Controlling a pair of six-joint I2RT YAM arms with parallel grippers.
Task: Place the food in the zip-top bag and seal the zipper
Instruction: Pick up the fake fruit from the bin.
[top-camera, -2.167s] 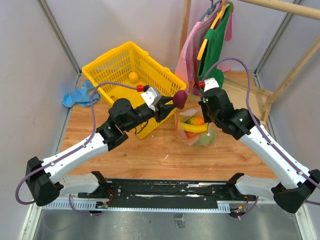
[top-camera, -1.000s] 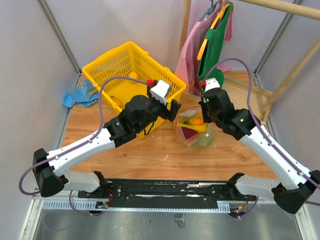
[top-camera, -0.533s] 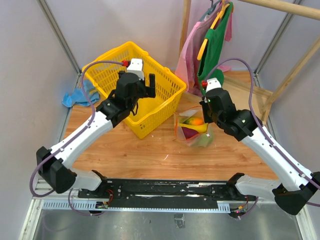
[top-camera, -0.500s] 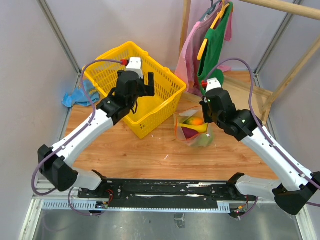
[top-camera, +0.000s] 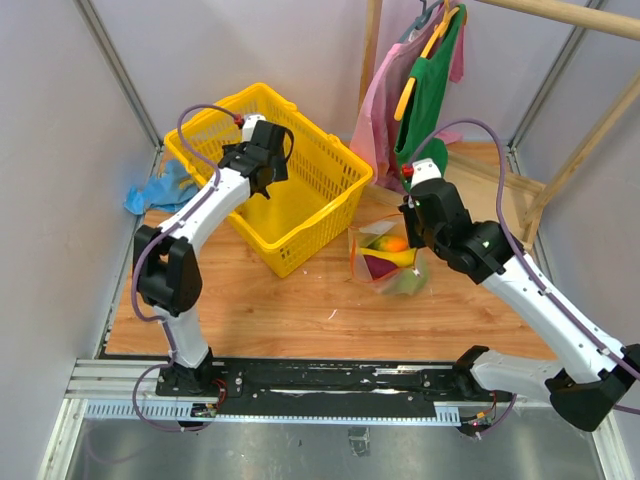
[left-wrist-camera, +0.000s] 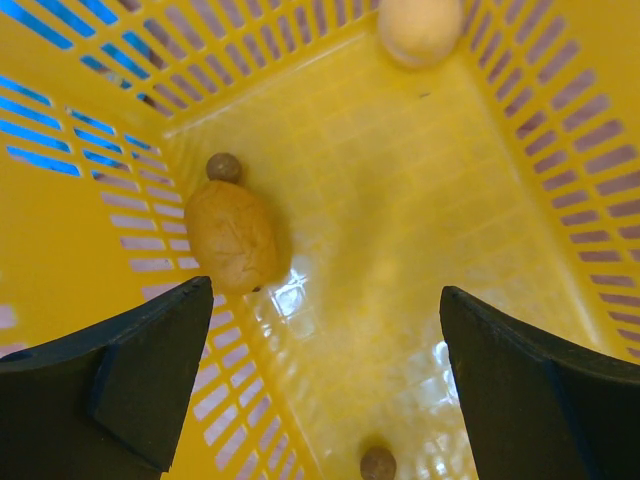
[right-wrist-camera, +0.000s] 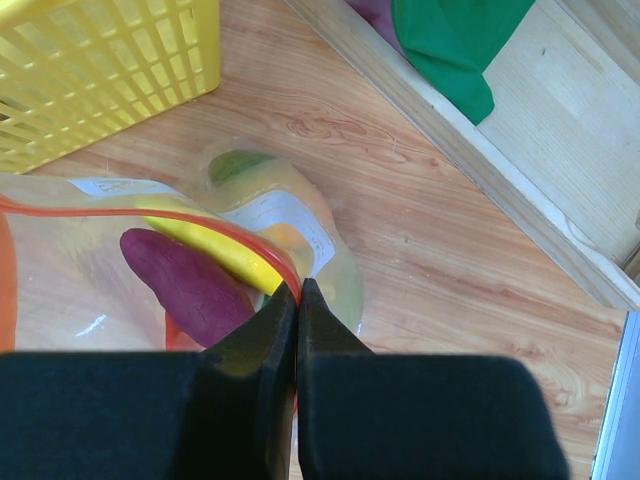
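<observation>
A crumpled blue cloth (top-camera: 160, 190) lies at the far left edge of the wooden table (top-camera: 300, 310), beside a yellow plastic basket (top-camera: 322, 205). The left gripper (left-wrist-camera: 325, 370) hangs inside the basket with its jaws spread wide and nothing between them. On the basket floor below it, the left wrist view shows a tan potato-like piece (left-wrist-camera: 232, 236) against the left wall, a small brown ball (left-wrist-camera: 223, 167) touching its far end, a pale round piece (left-wrist-camera: 419, 28) in the far corner and a second brown ball (left-wrist-camera: 378, 464) at the near edge. Just right of the basket's near corner, the clear zip-top bag (top-camera: 385, 262) stands on the table with its mouth open. Inside it are a purple eggplant-like piece (right-wrist-camera: 185, 285), a yellow banana-shaped piece (right-wrist-camera: 215, 250), a round orange fruit (top-camera: 398, 242) and a green piece (right-wrist-camera: 238, 163). The right gripper (right-wrist-camera: 297, 300) is clamped shut on the bag's right rim, its fingers pressed together over the red-orange zipper (right-wrist-camera: 180, 218), which curves unsealed around the opening. Behind and to the right, a pink garment (top-camera: 375, 100) and a green garment (top-camera: 430, 85) hang from a wooden rack (top-camera: 560, 15).
</observation>
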